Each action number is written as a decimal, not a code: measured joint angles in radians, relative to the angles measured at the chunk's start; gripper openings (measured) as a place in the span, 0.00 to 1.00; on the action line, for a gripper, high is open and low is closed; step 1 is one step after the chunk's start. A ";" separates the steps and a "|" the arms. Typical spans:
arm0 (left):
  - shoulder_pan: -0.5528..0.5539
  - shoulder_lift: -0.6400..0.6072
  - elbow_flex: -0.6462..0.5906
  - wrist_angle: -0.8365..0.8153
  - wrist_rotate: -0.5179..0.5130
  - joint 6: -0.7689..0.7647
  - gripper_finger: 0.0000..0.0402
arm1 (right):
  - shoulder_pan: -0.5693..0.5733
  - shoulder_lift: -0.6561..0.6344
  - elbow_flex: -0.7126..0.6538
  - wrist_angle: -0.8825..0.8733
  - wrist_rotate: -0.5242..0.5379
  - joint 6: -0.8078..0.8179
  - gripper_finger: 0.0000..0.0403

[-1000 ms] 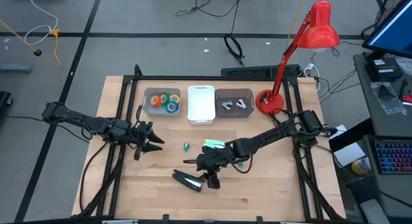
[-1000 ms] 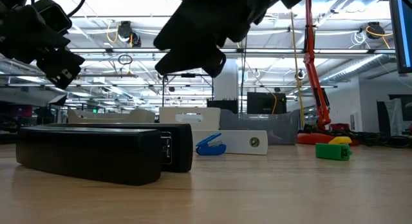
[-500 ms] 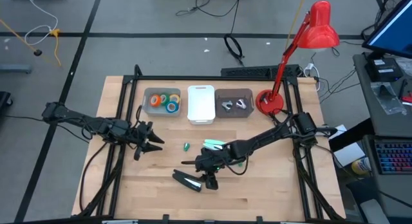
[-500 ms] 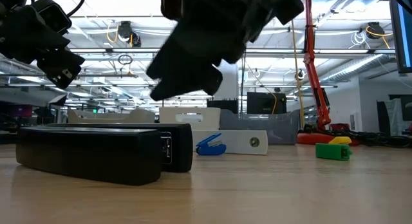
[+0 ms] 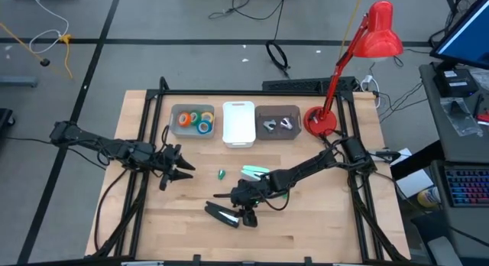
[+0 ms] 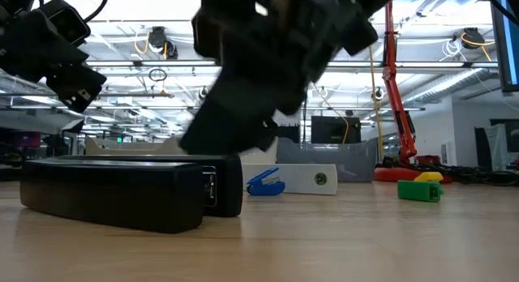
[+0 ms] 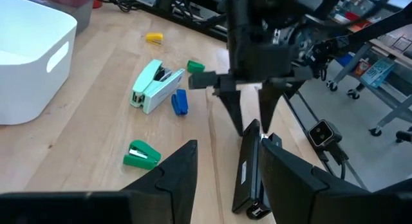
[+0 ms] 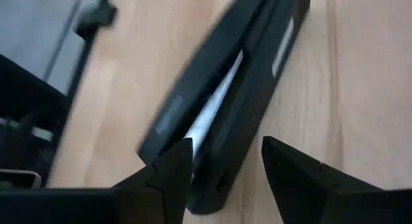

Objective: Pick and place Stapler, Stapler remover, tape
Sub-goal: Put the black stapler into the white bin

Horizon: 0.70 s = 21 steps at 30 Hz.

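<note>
The black stapler (image 5: 222, 215) lies flat on the bare table (image 5: 321, 228) near its front edge, long side down, which leaves its narrow body free to be taken from above. The right gripper (image 5: 246, 213) hangs just over its right end with the fingers spread, not yet one on each side of the body (in the right wrist view the stapler (image 8: 225, 102) slants under the left finger, partly outside the gap), not closed on it; I judge this the approach for a pinch across the width.

The white bin (image 5: 238, 125) at the back is the likely home for staplers. The tape (image 5: 195, 120) sits in the grey bin (image 5: 175, 130) left of it, and two removers (image 5: 278, 125) lie in the grey bin (image 5: 264, 134) to its right. A mint stapler (image 5: 256, 172) and a small green stapler (image 5: 221, 174) wait mid-table.

The left gripper (image 5: 183, 172) waits open above the table's left half, well apart.
</note>
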 joint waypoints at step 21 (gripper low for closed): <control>0.000 0.000 0.000 -0.006 -0.001 -0.002 0.41 | 0.002 0.028 0.002 -0.008 0.001 0.059 0.20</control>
